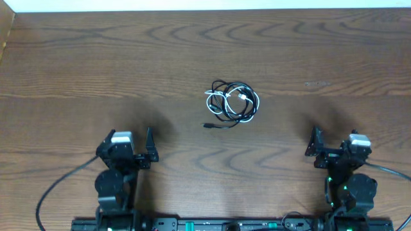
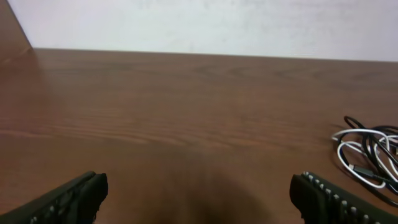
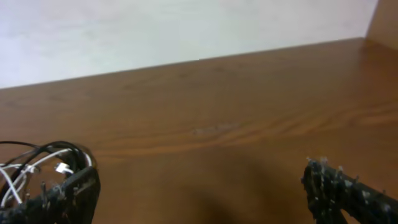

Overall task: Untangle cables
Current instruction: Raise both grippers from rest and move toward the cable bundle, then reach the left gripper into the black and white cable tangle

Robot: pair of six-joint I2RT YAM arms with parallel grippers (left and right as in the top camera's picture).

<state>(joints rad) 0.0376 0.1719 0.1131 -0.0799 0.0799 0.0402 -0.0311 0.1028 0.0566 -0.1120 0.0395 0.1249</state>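
Note:
The cables (image 1: 232, 101) lie in one tangled coil at the middle of the wooden table: a white cord wound with black cord, and a black plug end (image 1: 208, 125) trailing out to the lower left. The coil shows at the right edge of the left wrist view (image 2: 368, 155) and at the left edge of the right wrist view (image 3: 37, 163). My left gripper (image 1: 144, 154) is open and empty near the front left, well apart from the coil. My right gripper (image 1: 316, 153) is open and empty near the front right.
The wooden table (image 1: 96, 58) has a raised side wall at the far left (image 1: 6, 35) and a white wall along the back. Thick black arm wires (image 1: 54, 186) run along the front edge by both arm bases.

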